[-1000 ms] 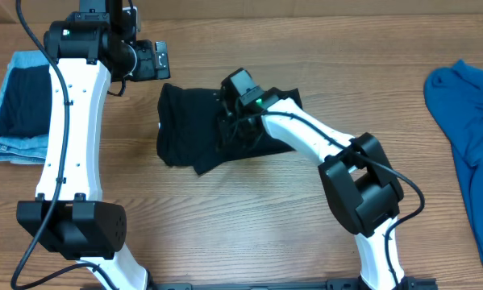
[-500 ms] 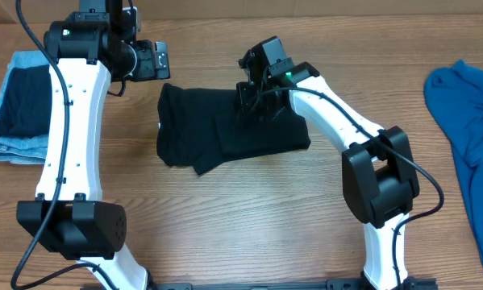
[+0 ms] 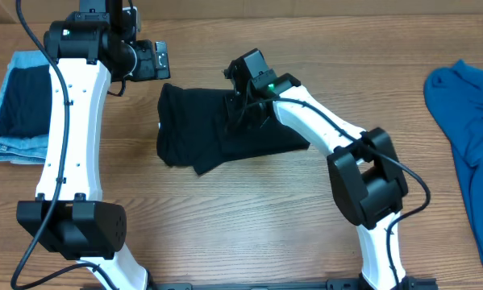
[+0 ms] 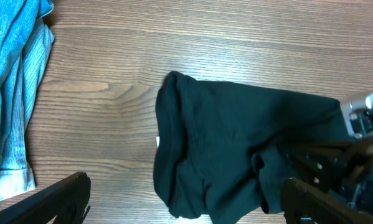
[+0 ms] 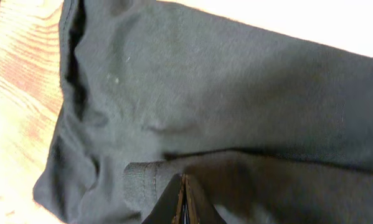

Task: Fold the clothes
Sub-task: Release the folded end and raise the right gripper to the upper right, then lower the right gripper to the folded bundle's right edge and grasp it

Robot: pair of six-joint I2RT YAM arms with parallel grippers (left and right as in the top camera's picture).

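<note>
The clothes, a black T-shirt [image 3: 197, 129], lie folded into a rough rectangle in the middle of the wooden table. My right gripper [image 3: 239, 106] is shut, its tips [image 5: 182, 182] just above the shirt's upper middle beside a hemmed fold [image 5: 139, 177]; no cloth shows between the fingers. My left gripper [image 3: 156, 60] hangs open above the table just beyond the shirt's far left corner. In the left wrist view the shirt [image 4: 236, 143] lies between and beyond its wide-apart fingers [image 4: 68, 193], with a bit of white tag [image 4: 157, 142] at its edge.
Folded light-blue jeans [image 3: 15, 141] with a dark cloth on top lie at the far left and show in the left wrist view as jeans [image 4: 12, 93]. A bright blue garment [image 3: 467, 121] lies at the right edge. The right arm [image 3: 322, 129] reaches across the shirt's right side.
My right gripper swung up and to the right off the shirt, then came back left and down to just above it. The shirt's right part now lies flatter. The left arm has not moved.
</note>
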